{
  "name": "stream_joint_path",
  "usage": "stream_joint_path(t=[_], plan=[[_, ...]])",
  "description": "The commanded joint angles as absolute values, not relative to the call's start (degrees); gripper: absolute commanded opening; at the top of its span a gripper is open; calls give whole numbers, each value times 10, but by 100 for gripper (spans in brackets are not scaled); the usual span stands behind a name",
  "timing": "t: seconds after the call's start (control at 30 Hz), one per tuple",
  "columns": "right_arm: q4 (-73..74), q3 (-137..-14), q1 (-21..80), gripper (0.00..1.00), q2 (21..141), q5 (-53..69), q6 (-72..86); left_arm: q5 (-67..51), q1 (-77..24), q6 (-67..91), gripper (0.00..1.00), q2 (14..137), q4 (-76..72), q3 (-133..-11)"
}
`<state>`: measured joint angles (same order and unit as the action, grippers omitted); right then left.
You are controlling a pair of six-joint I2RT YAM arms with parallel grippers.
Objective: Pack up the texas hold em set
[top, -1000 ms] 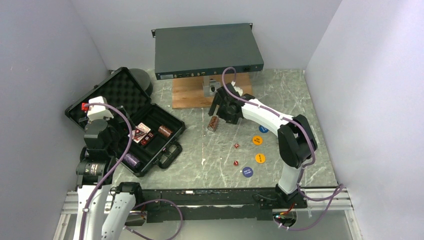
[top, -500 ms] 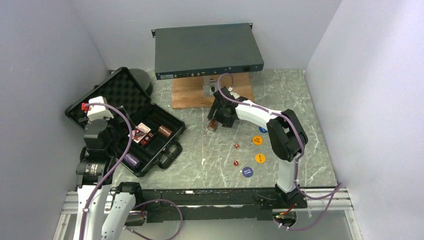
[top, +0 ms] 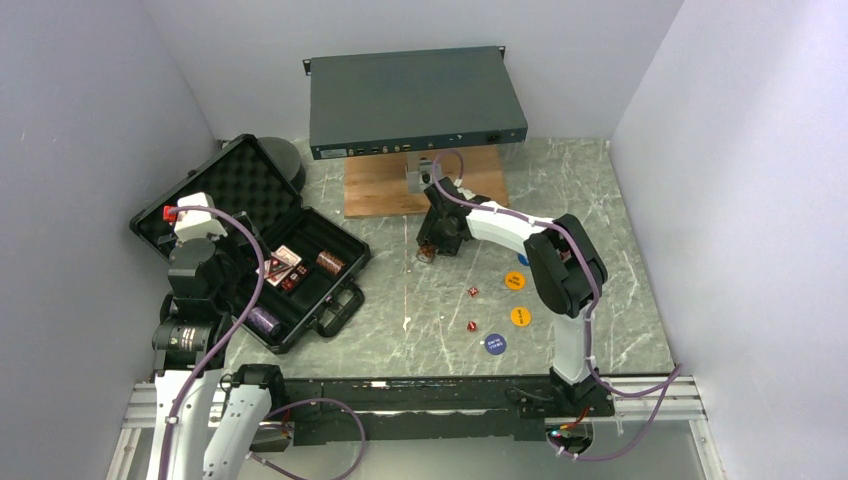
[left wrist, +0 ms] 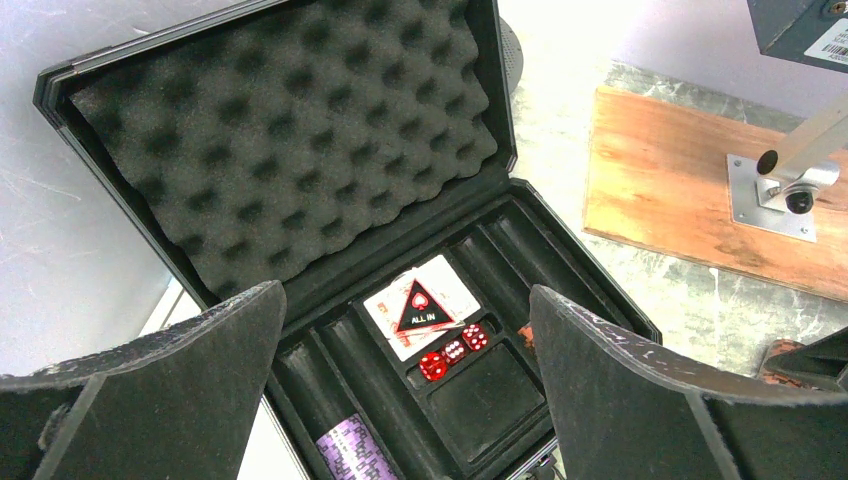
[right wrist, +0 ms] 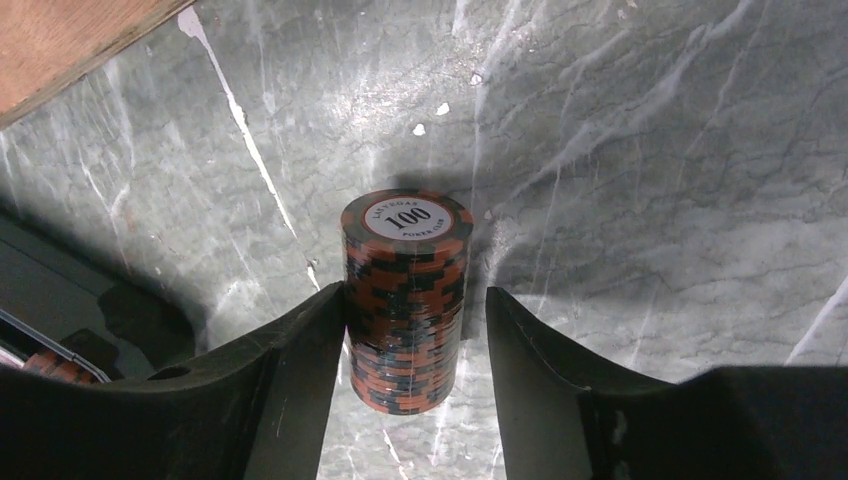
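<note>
An orange-and-black chip stack [right wrist: 405,300] marked 100 stands on the marble table, also seen in the top view [top: 425,250]. My right gripper [right wrist: 415,295] is open around it: the left finger touches its side and the right finger stands a little apart. The open black case [top: 352,252] lies at the left. It holds an ALL IN card [left wrist: 420,310], three red dice [left wrist: 455,352], a purple chip stack [left wrist: 350,455] and an orange stack [top: 330,262]. My left gripper [left wrist: 405,300] hangs open and empty above the case.
Two loose red dice [top: 474,291] [top: 471,325], two orange discs [top: 515,280] [top: 521,316] and a blue disc [top: 495,344] lie right of centre; another blue disc [top: 523,260] is partly under the right arm. A grey rack unit [top: 415,100] stands on a wooden board [top: 380,190] at the back.
My right gripper has dropped lower around the orange-and-black stack. The left arm has not moved.
</note>
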<state>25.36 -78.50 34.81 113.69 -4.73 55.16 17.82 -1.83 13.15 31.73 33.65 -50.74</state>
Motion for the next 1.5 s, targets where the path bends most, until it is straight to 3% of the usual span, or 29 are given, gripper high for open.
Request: stream_joint_path(t=[0.0,0.07,0.23,0.33,0.97,1.27,1.47], plan=[[238,-795,349,54,1144,-53,558,174,-19,127,99,319,314,-509],[236,-795,349,44,1148,-50,555,175,-19,126,99,319,314,-509],[232,-788,350,7,1146,-39,536,175,-19,126,99,321,313,-508],[231,-778,349,1,1132,-37,526,175,-19,126,99,322,313,-508],[172,-667,381,0,964,-41,389,98,-19,111,100,336,305,-511],[53,-620,395,0,895,121,302,45,-19,102,91,323,290,-505],[38,-638,416,0,880,148,253,48,-13,99,89,321,290,-506]])
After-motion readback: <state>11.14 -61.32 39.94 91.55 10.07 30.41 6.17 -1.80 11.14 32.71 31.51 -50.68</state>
